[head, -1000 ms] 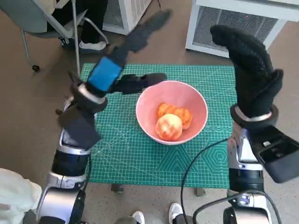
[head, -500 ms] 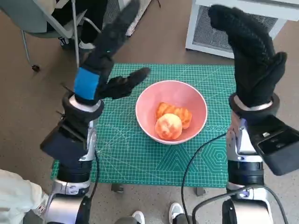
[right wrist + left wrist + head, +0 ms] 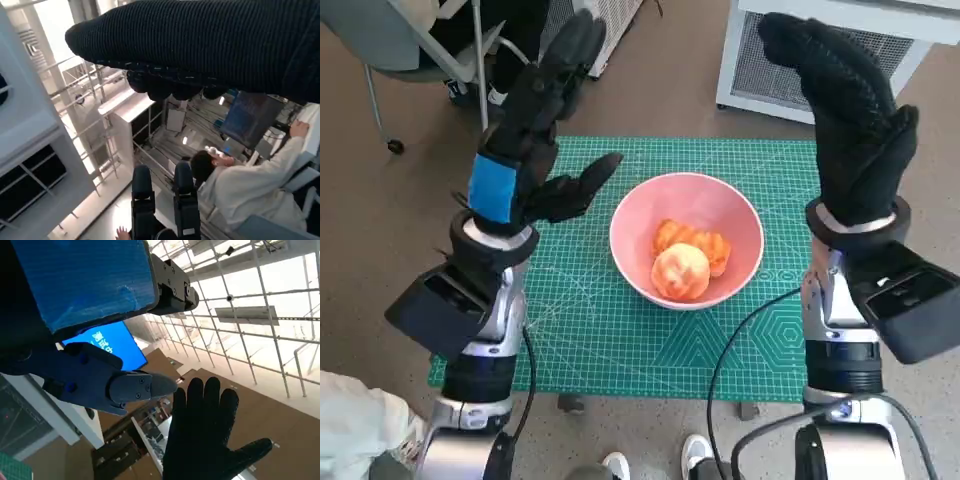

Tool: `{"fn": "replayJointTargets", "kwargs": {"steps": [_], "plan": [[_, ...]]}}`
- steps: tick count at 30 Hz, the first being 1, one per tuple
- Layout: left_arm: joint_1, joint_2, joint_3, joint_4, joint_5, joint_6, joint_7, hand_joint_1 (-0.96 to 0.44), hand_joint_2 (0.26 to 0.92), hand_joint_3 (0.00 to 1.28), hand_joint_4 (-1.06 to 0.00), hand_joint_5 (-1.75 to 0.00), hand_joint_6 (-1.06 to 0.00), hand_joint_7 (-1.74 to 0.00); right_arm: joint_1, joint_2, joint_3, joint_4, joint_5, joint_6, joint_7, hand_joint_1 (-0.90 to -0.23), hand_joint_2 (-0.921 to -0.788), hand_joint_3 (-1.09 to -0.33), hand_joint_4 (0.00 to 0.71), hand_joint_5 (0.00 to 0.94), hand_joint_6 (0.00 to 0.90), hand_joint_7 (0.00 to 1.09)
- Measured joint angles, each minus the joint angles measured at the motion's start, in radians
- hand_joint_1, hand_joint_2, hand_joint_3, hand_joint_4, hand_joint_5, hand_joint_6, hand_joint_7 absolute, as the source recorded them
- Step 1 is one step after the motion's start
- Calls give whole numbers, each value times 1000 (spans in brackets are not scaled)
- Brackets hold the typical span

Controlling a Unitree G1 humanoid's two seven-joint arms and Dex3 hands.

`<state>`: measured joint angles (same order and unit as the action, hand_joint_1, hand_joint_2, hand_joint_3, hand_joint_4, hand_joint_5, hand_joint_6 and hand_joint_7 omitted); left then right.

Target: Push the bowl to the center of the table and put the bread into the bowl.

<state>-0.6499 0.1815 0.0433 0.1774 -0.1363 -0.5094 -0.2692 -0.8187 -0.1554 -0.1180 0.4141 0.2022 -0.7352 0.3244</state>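
Hands raised over a green cutting mat (image 3: 620,340) on a small table: the robot's left hand (image 3: 535,130) hovers above the mat's left edge, fingers spread and holding nothing. At the mat's middle, a pink bowl (image 3: 740,215) holds the bread (image 3: 685,262). Above the right edge, the gloved right hand (image 3: 850,130) hangs empty, fingers apart.

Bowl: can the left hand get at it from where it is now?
Probably yes. The left hand is raised, open and empty, left of the pink bowl, which holds the bread. Nothing lies on the green mat between them.
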Motion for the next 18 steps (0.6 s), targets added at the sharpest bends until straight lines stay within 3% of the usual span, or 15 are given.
{"fn": "replayJointTargets", "kwargs": {"steps": [18], "plan": [[2,-32,-5,9,-13,-8,-19,-473,921,308,-271,0,-347,-43,3,0,0,-23,6,17,17,-567,-921,-800,187,194,-1,642]]}}
